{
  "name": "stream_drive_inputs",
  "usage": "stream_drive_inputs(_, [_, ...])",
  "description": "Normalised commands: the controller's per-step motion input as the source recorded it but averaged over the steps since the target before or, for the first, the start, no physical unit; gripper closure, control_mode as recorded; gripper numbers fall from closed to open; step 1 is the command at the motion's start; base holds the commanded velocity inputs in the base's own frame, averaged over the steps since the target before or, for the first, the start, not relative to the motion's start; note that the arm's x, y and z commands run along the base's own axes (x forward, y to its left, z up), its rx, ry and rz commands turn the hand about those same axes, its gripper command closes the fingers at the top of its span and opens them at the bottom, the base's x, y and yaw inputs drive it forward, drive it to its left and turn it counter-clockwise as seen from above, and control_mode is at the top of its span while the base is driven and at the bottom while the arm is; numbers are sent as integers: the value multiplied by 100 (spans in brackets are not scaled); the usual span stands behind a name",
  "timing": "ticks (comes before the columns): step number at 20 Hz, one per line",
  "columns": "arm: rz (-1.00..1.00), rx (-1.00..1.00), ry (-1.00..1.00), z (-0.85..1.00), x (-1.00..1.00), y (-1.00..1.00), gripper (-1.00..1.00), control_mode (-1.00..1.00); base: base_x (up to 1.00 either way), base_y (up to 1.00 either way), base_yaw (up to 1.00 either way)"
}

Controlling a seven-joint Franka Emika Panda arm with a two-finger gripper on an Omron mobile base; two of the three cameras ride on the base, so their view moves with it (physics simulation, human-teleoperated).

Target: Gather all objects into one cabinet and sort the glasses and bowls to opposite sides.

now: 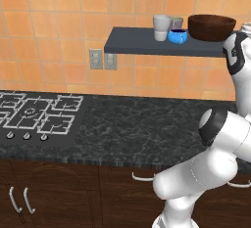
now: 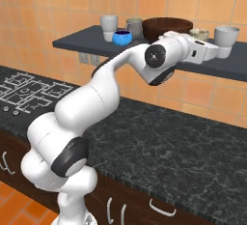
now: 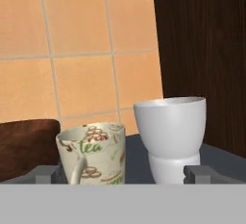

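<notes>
Long dark slate-grey wall shelf (image 2: pixel 87 39) carries all tableware; wide dark-brown bowl (image 2: pixel 166 27) mid-shelf; two pale grey-white cups (image 2: pixel 109 27) and small glossy blue bowl (image 2: pixel 122 38) left of it; beige patterned mug (image 3: pixel 92 153) and another pale cup (image 3: pixel 172 136) right; gripper (image 3: pixel 125 174) spread wide, holding nothing, before those two.

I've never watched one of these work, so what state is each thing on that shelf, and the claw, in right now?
Pale grey-white cup: upright on the shelf, free.
Beige patterned mug: upright, free.
Big dark-brown bowl: upright.
Small glossy blue bowl: upright.
Two pale cups: upright, left end.
Gripper: open, holding nothing.
</notes>
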Motion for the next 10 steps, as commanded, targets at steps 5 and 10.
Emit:
stream_drive_inputs(5, [0,0,0,-6,5,29,-100,-100,0,0,0])
stream_drive_inputs(10, [0,0,0,-34,1,0,-100,-100,0,0,0])
